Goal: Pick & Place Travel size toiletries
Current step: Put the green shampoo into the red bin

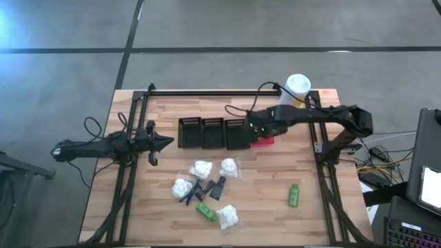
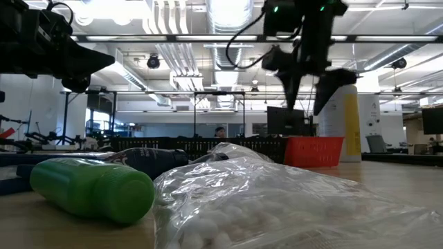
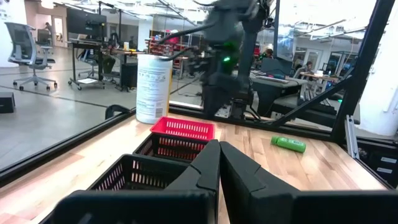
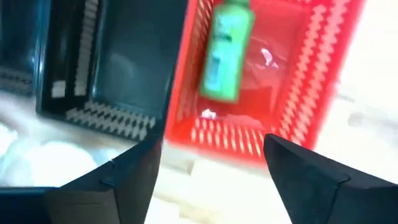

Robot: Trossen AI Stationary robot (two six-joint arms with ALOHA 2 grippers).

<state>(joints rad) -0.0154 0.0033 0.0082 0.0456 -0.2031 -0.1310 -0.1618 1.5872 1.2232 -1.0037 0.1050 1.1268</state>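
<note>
1. One green bottle (image 4: pixel 225 51) already lies inside the red basket (image 4: pixel 323 68), as our right wrist view shows; we judge that to be the only item placed so far.
2. Our right gripper (image 4: pixel 211 168) hangs above the red basket with its fingers spread wide and nothing between them, so it looks as though the bottle has just been let go.
3. Our left gripper (image 1: pixel 165 143) waits over the left side of the table (image 1: pixel 275 213), its fingers pressed together and holding nothing.
4. Most of the toiletries remain on the table in the high view: white bundles (image 1: pixel 201 169), dark tubes (image 1: pixel 218 187), a green bottle in the pile (image 1: pixel 205 210) and a lone green bottle (image 1: pixel 294 195) well apart to the right.
5. Three black baskets (image 1: pixel 213 132) stand in a row beside the red one; we cannot see anything in them.
6. White canister (image 1: pixel 295 89) stands behind the red basket and is not ours to move.
7. We judge the job barely begun.
</note>
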